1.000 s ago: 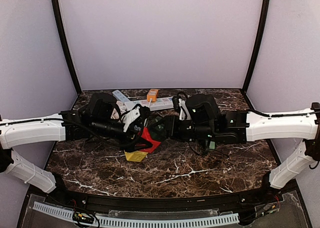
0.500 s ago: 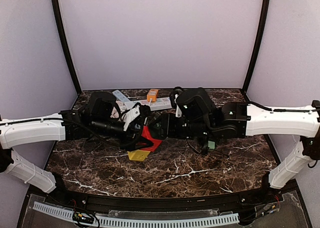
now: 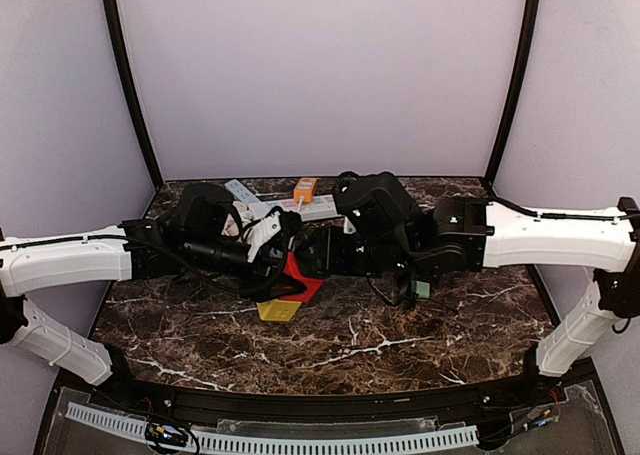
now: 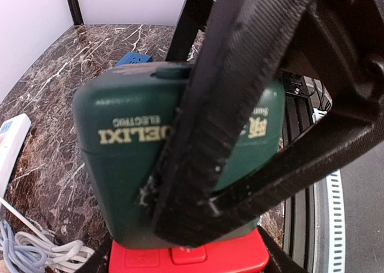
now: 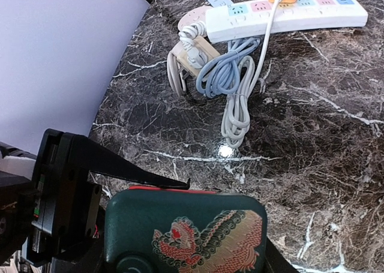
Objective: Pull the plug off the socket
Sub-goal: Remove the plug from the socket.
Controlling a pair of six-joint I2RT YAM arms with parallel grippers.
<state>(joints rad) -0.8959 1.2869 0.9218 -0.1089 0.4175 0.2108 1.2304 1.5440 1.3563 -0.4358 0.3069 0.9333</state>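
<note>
Right end effector (image 5: 185, 256) is clamped on the green plug (image 5: 192, 222); left end effector (image 4: 186, 256) pinches the red socket (image 4: 240, 262) right under it.

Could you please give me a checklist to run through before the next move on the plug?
1. Seating of green plug in red socket: ok, not yet separated.
2. Hold of left fingers on red socket: ok.
3. Placement of right fingers across green plug: ok.
4. Clamp of right fingers: cannot tell.
5. Clearance of coiled cables from green plug: ok, lying apart.
</note>
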